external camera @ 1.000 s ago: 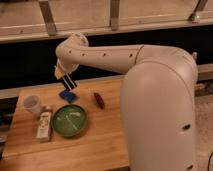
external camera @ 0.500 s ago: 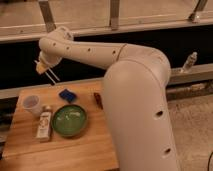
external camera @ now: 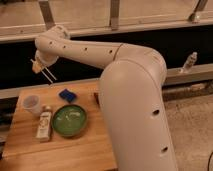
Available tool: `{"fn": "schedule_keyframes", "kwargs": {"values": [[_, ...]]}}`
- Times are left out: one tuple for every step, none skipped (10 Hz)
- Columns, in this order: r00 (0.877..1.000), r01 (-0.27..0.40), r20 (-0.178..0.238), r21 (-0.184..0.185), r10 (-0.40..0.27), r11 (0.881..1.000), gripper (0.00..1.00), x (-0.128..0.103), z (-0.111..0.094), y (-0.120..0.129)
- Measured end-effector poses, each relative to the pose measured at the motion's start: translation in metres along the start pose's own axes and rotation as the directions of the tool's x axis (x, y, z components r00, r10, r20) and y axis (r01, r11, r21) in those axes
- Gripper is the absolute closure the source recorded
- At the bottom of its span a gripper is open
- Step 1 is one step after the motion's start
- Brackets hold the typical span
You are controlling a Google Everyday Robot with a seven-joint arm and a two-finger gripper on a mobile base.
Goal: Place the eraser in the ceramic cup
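Wooden table (external camera: 30,145) is seen with the cup (external camera: 31,103) at its left rear corner. Against a second ago, the gripper (external camera: 48,77) is found shifted left, from over the blue pad (external camera: 67,95) to a spot high above the cup, slightly to its right. Its grip cannot be told, and the eraser cannot be made out.
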Motion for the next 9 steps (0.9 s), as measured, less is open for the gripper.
{"fn": "schedule_keyframes", "kwargs": {"values": [[1.000, 0.000, 0.001, 0.002, 0.000, 1.000, 1.00, 0.000, 0.000, -0.001], [1.000, -0.001, 0.002, 0.003, 0.001, 1.000, 1.00, 0.001, -0.001, -0.002], [1.000, 0.006, 0.005, -0.003, -0.006, 1.000, 1.00, 0.001, -0.001, -0.002], [1.000, 0.027, 0.012, -0.026, -0.027, 0.999, 1.00, -0.002, 0.005, 0.003], [0.999, 0.039, 0.019, -0.046, -0.038, 0.998, 1.00, -0.007, 0.010, 0.010], [0.998, 0.055, 0.030, -0.073, -0.053, 0.996, 1.00, -0.015, 0.020, 0.019], [0.997, 0.073, 0.046, -0.106, -0.069, 0.992, 1.00, -0.026, 0.032, 0.034], [0.994, 0.097, 0.070, -0.149, -0.088, 0.984, 1.00, -0.038, 0.043, 0.057], [0.992, 0.110, 0.086, -0.174, -0.096, 0.978, 1.00, -0.043, 0.048, 0.070]]}}
